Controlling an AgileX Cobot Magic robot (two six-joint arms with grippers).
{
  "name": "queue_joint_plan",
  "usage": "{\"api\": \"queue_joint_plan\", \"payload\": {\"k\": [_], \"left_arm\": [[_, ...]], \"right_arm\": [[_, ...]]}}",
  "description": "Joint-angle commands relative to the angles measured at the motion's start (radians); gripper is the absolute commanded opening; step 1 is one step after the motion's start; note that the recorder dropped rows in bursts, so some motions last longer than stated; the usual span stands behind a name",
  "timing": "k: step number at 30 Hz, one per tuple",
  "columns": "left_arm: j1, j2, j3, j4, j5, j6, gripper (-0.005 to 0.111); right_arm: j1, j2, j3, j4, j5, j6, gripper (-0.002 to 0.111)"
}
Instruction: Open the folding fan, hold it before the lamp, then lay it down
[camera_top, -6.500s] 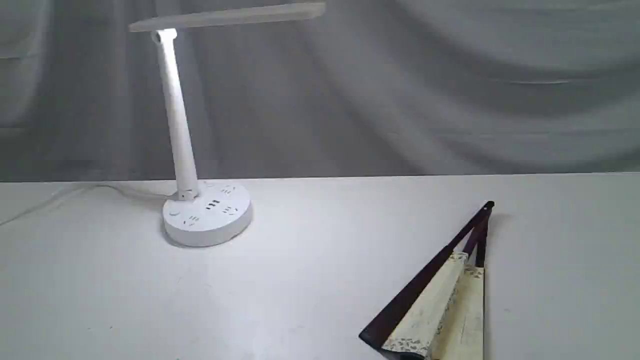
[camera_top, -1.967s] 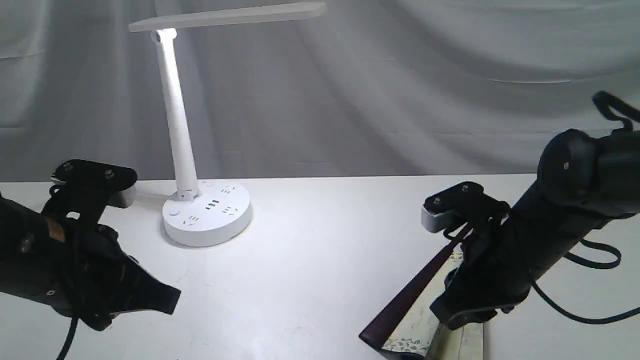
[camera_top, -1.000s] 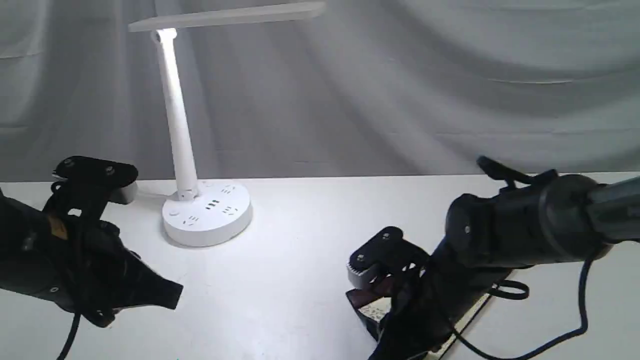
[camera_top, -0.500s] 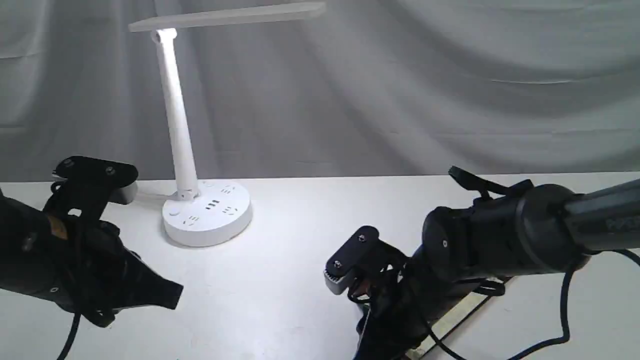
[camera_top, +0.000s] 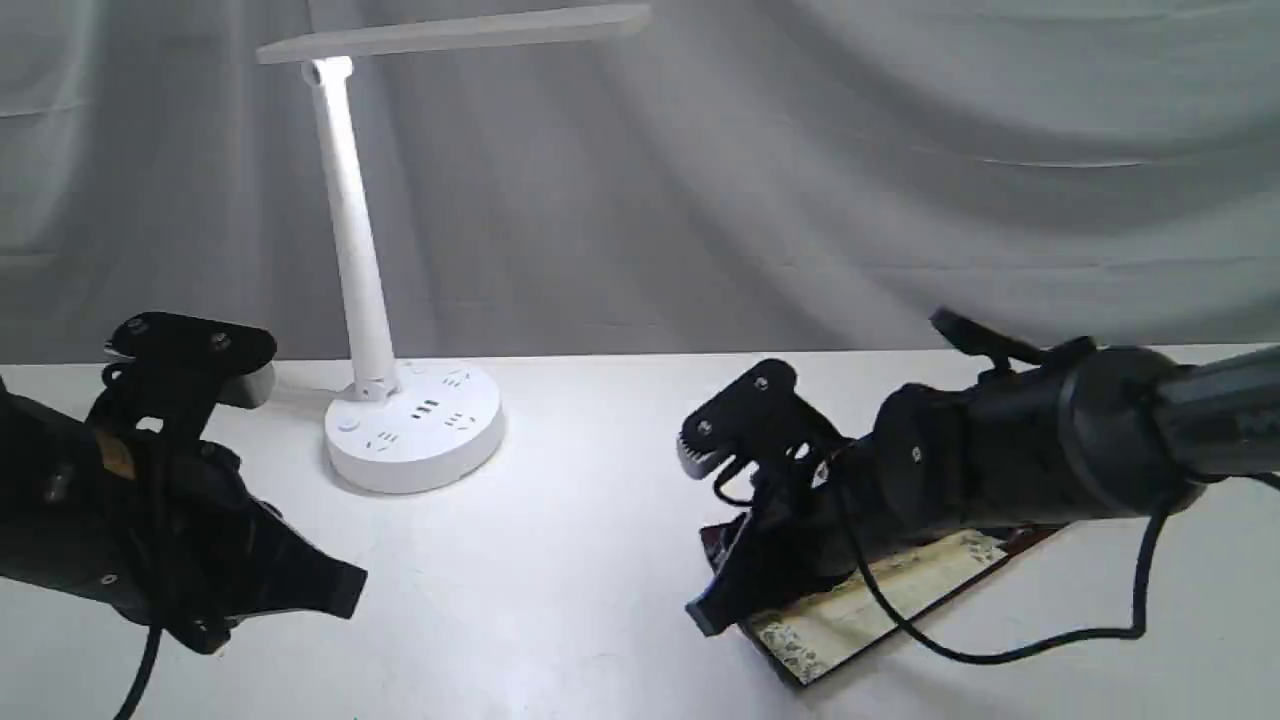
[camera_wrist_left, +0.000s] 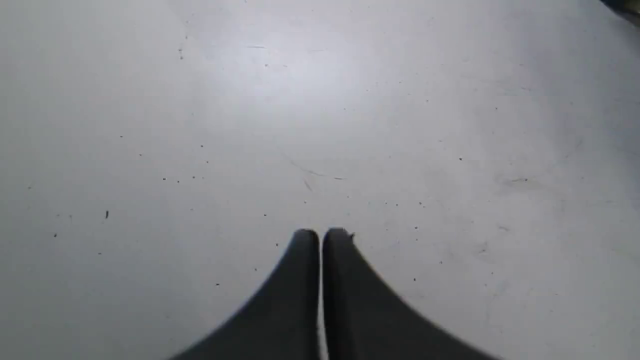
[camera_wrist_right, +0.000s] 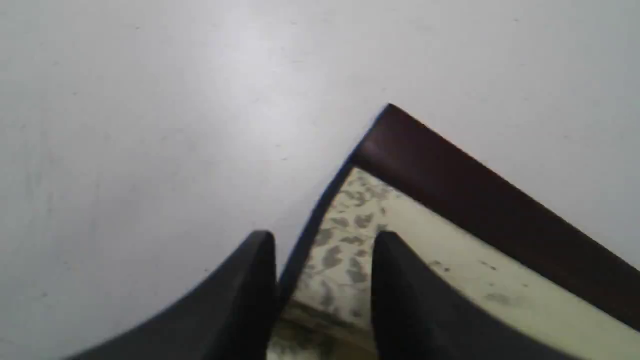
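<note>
The folding fan (camera_top: 880, 592) lies low at the table's front right, barely spread, with its cream speckled leaf and a maroon guard showing. My right gripper (camera_top: 712, 603) is at its wide end. In the right wrist view the fan's (camera_wrist_right: 450, 170) corner edge sits between the two fingers of that gripper (camera_wrist_right: 324, 242), which is part open around it. The arm covers the rest of the fan. The white lamp (camera_top: 413, 427) stands at the back left, its flat head high above. My left gripper (camera_top: 345, 590) hovers shut and empty at the front left, with only bare table under it (camera_wrist_left: 320, 234).
The white table (camera_top: 590, 440) runs back to a grey draped curtain (camera_top: 900, 180). The lamp's thin cable (camera_top: 300, 386) trails off to the left behind the base. A black cable (camera_top: 1010, 655) from the right arm loops over the table near the fan.
The right gripper has swung left and come down to the fan's wide end. The fan has turned to lie more across the table. The left arm has moved into view and come lower.
</note>
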Motion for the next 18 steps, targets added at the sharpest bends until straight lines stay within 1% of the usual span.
{"api": "queue_joint_plan", "payload": {"k": [1, 3, 5, 8, 13, 15, 18], "left_arm": [[-0.005, -0.002, -0.008, -0.007, -0.011, 0.004, 0.0], [-0.005, -0.002, -0.008, -0.007, -0.011, 0.004, 0.0], [-0.005, -0.002, -0.008, -0.007, -0.011, 0.004, 0.0], [-0.005, -0.002, -0.008, -0.007, -0.011, 0.004, 0.0], [-0.005, -0.002, -0.008, -0.007, -0.011, 0.004, 0.0], [-0.005, -0.002, -0.008, -0.007, -0.011, 0.004, 0.0], [-0.005, -0.002, -0.008, -0.007, -0.011, 0.004, 0.0]], "right_arm": [[-0.055, -0.002, -0.087, 0.035, 0.154, 0.073, 0.033], [-0.08, -0.002, -0.147, 0.038, 0.282, 0.084, 0.033], [-0.105, -0.002, -0.199, 0.038, 0.367, 0.086, 0.033], [-0.131, -0.002, -0.246, 0.011, 0.446, 0.086, 0.034], [-0.146, 0.007, -0.257, -0.083, 0.506, 0.096, 0.043], [-0.146, 0.022, -0.257, -0.144, 0.543, 0.138, 0.047], [-0.146, 0.067, -0.306, -0.24, 0.649, 0.197, 0.052]]}}
